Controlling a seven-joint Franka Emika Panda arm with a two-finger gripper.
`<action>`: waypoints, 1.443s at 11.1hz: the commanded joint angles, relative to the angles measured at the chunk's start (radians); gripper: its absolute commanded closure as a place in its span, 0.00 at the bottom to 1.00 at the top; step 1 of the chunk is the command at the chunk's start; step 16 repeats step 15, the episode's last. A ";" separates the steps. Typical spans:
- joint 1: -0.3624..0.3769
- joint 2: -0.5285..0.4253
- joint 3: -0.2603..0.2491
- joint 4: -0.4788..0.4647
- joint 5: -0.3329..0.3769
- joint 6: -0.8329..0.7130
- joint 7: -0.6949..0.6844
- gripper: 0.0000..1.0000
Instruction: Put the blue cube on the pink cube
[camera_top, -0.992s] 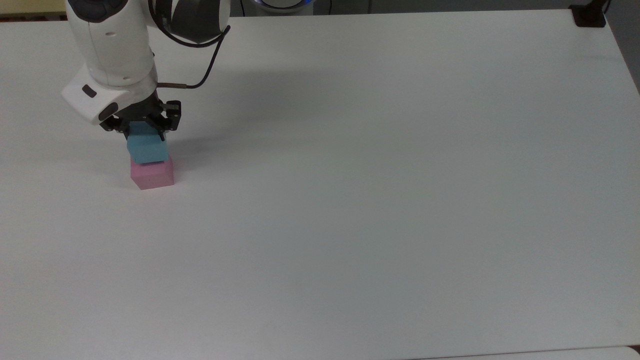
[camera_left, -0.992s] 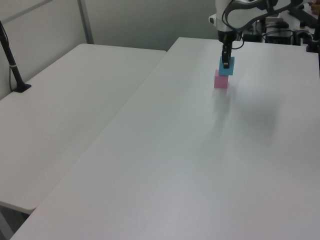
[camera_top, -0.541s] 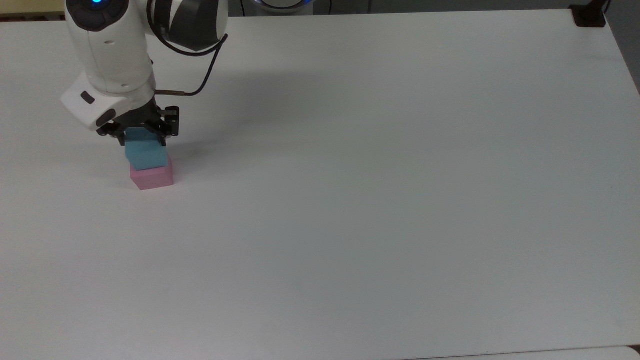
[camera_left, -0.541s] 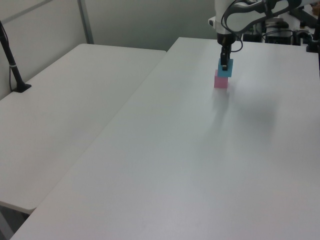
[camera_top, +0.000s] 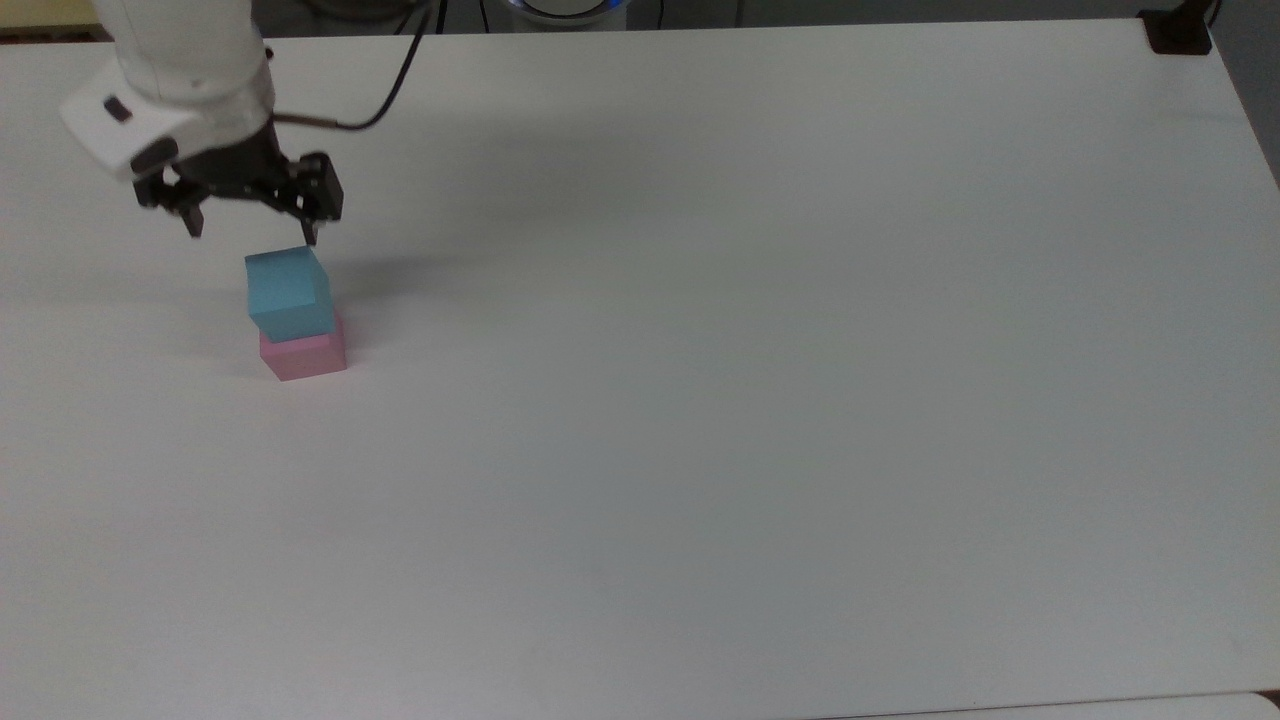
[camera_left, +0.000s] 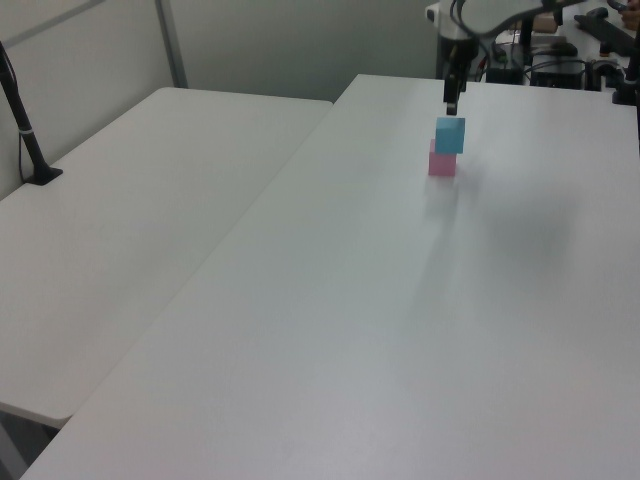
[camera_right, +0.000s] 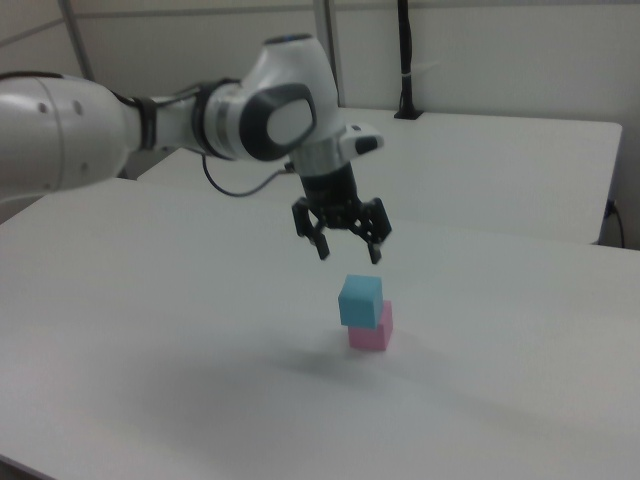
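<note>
While on pink cube (camera_top: 304, 357), blue cube (camera_top: 288, 292) sits below spread fingers (camera_top: 309, 233).

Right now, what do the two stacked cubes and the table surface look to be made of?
The blue cube and the pink cube look like matte foam or soft plastic: flat pastel colour, no glare, plain faces; which of the two is unclear. The table looks like smooth white laminate, showing only a faint sheen and soft shadows.
</note>
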 joint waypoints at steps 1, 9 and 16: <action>0.024 -0.173 -0.004 -0.035 0.078 -0.135 0.124 0.00; 0.291 -0.345 -0.197 -0.029 0.180 -0.403 0.243 0.00; 0.279 -0.338 -0.196 -0.029 0.163 -0.330 0.134 0.00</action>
